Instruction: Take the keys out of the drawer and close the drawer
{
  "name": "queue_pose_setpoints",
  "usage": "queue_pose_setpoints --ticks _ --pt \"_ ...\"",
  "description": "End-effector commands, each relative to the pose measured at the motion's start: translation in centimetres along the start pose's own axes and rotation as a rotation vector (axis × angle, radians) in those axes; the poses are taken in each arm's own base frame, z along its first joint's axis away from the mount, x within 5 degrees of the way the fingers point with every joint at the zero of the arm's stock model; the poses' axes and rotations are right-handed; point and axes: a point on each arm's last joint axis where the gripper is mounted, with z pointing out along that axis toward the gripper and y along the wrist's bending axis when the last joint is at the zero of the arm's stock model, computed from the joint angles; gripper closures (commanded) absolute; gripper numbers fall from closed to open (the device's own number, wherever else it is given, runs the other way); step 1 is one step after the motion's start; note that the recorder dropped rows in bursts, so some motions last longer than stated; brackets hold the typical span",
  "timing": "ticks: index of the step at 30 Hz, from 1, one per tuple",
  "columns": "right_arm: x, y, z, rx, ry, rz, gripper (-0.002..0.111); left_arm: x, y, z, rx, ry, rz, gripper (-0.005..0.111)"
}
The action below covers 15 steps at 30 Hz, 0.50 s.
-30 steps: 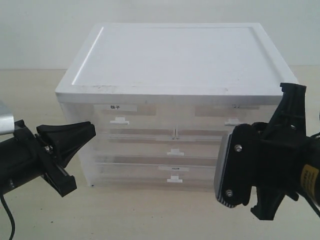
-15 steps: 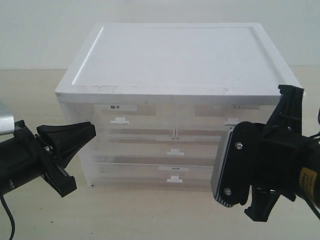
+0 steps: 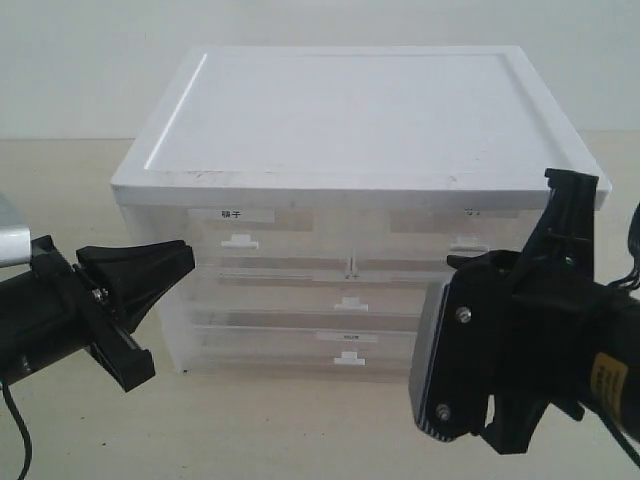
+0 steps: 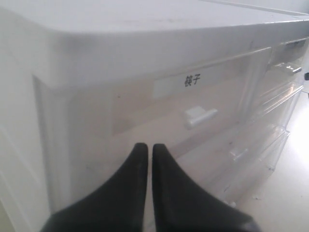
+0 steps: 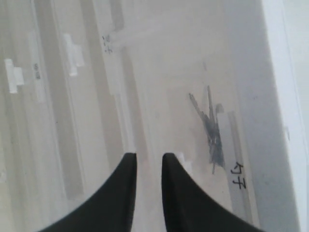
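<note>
The drawer (image 3: 455, 232) is the top right half-width one of the white cabinet, and it stands pushed in. Its faint label (image 5: 238, 176) and small white tab handle (image 5: 183, 163) show in the right wrist view. My right gripper (image 5: 148, 157) hangs just in front of it, jaws a narrow gap apart with nothing between them; the handle lies beside one fingertip. A dim dark grey shape (image 5: 210, 126) shows through the drawer front; I cannot tell whether it is the keys. My left gripper (image 4: 146, 146) is shut and empty, near the cabinet's left front corner.
The cabinet (image 3: 350, 120) has a flat white top. Its top left drawer (image 3: 240, 232) carries a bold dark label (image 4: 192, 80), and two full-width drawers (image 3: 345, 300) lie below. The right arm's body (image 3: 520, 340) blocks the cabinet's lower right front.
In the exterior view the right arm has shifted left and slightly down, covering more of the cabinet's right front. The left arm has barely moved. All drawers remain shut.
</note>
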Motion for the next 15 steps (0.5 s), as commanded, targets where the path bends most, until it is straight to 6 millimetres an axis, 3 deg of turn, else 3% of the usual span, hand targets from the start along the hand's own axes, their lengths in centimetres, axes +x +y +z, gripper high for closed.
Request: queue_pose_setpoints --ticks 1,4,15 --pt "-0.4 -0.5 -0.6 0.095 0.019 -0.045 0.092 -0.1 -0.2 0.1 0.016 -0.008 -0.003 0.102" --pt "0.2 -1.1 -0.6 0.162 0.079 -0.039 0.092 -0.1 -0.2 0.1 0.016 -0.008 -0.003 0.102" --pt "0.8 -0.7 0.1 0.059 0.059 -0.012 0.092 0.0 -0.4 0.1 0.038 -0.003 0.005 0.102"
